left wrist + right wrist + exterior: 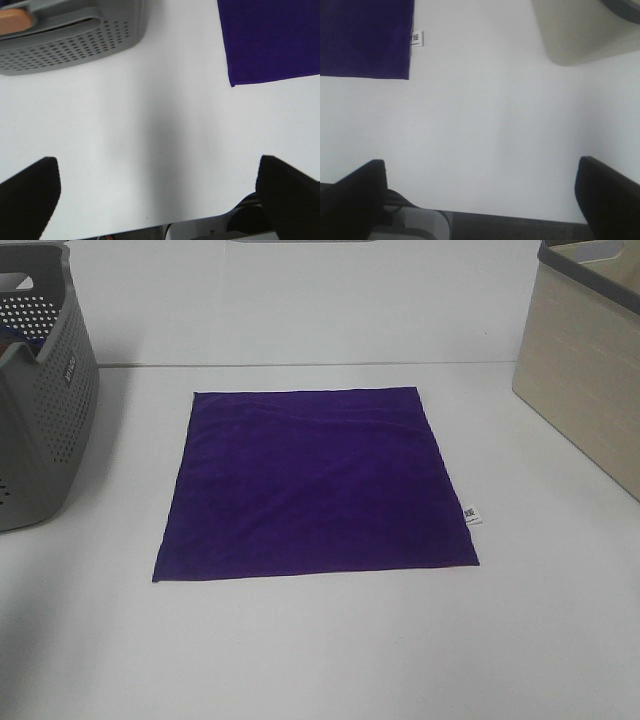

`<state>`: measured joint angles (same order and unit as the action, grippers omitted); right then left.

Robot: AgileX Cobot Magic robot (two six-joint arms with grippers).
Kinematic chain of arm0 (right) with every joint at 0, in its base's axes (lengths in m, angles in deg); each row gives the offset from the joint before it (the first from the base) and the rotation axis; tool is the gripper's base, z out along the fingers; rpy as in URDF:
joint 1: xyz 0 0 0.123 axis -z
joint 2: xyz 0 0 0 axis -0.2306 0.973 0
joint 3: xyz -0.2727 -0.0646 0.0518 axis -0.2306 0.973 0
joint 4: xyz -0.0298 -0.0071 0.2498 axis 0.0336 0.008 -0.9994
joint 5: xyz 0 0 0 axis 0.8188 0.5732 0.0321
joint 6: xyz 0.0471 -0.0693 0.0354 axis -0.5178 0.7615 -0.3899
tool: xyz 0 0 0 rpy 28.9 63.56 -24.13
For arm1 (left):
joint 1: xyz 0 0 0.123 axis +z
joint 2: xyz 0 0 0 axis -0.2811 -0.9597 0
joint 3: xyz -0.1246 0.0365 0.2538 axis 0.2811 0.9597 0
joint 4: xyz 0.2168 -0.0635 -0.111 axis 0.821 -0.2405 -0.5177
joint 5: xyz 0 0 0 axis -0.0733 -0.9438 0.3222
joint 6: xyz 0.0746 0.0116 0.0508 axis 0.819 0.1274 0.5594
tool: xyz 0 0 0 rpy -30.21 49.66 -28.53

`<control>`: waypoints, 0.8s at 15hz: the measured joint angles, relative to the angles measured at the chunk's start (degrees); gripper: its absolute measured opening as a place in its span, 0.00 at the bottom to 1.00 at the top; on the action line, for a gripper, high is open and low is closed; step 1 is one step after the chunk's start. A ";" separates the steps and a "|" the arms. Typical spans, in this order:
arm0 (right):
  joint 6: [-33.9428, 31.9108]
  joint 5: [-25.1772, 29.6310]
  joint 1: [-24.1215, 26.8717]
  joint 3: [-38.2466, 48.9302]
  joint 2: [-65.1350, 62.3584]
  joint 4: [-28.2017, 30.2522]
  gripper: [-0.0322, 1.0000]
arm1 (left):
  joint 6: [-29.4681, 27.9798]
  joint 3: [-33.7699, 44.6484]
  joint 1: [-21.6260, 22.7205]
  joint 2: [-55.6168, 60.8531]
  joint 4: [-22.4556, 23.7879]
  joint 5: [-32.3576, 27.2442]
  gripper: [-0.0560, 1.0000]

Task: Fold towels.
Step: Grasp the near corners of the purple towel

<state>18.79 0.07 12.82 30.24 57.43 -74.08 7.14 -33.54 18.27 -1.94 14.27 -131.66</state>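
A deep purple square towel [312, 483] lies flat and spread out in the middle of the white table, with a small white tag [471, 514] on its right edge. One corner of it shows in the left wrist view [270, 40] and another, with the tag [417, 38], in the right wrist view [365, 37]. My left gripper [160, 195] is open over bare table near the front edge, apart from the towel. My right gripper [480, 195] is open over bare table too, apart from the towel. Neither arm shows in the exterior high view.
A grey perforated basket [40, 390] stands at the left, also in the left wrist view [70, 45]. A beige bin [590, 370] stands at the right, also in the right wrist view [585, 30]. The table's front edge [495, 216] lies under both grippers.
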 joint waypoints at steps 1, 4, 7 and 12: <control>6.36 -6.99 0.00 1.09 9.45 -10.03 0.99 | 3.38 0.06 -3.04 -12.49 -4.41 6.13 0.99; 17.65 -18.05 0.00 9.68 15.64 -25.50 0.99 | 3.21 0.06 -9.97 -24.18 -7.28 14.04 0.99; 29.74 -22.75 0.00 14.67 25.55 -38.16 0.99 | 4.24 0.06 -12.83 -35.47 -13.75 20.91 0.99; 43.49 -25.04 0.00 12.61 44.52 -50.36 0.99 | 19.02 0.06 -12.83 -45.89 -29.22 27.85 0.99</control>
<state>62.28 -24.97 12.82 42.85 101.94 -124.44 26.16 -33.48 5.44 -47.84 -14.95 -103.81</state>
